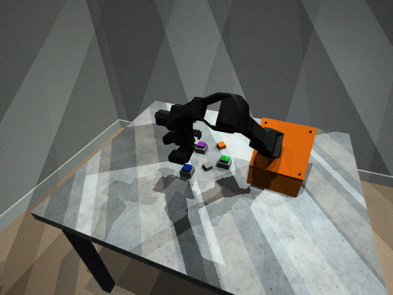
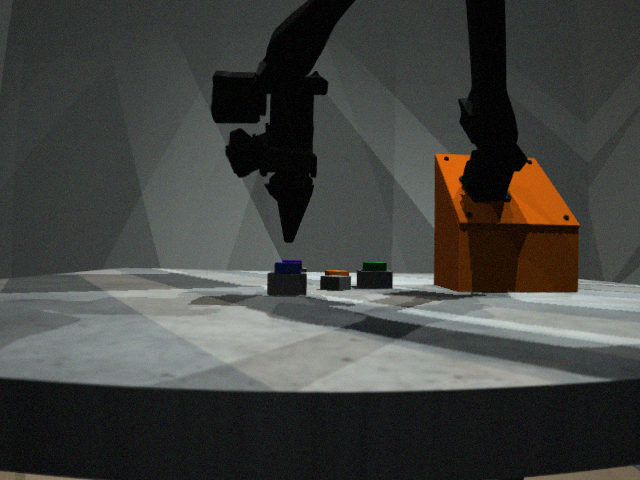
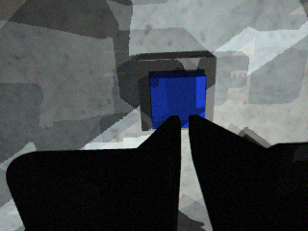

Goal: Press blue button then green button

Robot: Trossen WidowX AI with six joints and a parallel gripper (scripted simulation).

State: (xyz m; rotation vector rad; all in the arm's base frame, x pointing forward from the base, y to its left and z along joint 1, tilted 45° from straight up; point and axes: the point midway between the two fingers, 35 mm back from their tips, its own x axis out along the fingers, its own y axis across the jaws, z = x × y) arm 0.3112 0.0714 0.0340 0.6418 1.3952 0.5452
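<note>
The blue button (image 1: pixel 187 167) (image 2: pixel 287 268) (image 3: pixel 178 98) sits on a dark grey square base, its cap raised. My gripper (image 1: pixel 182 161) (image 2: pixel 288 240) (image 3: pixel 183 124) points down, fingers shut with only a thin gap between the tips and nothing held. In the exterior view the tips are a short way above the blue cap, not touching it. In the wrist view they overlap the cap's near edge. The green button (image 1: pixel 225 158) (image 2: pixel 374 266) stands to the right on its own base, its cap raised, with no finger near it.
The purple button (image 1: pixel 201 144) is behind the blue one. A grey block (image 1: pixel 207 166) (image 2: pixel 334 282) lies between the blue and green buttons. An orange block (image 1: pixel 221 145) (image 2: pixel 337 272) lies behind the green button. The orange arm base (image 1: pixel 295 142) (image 2: pixel 547 258) stands at the right.
</note>
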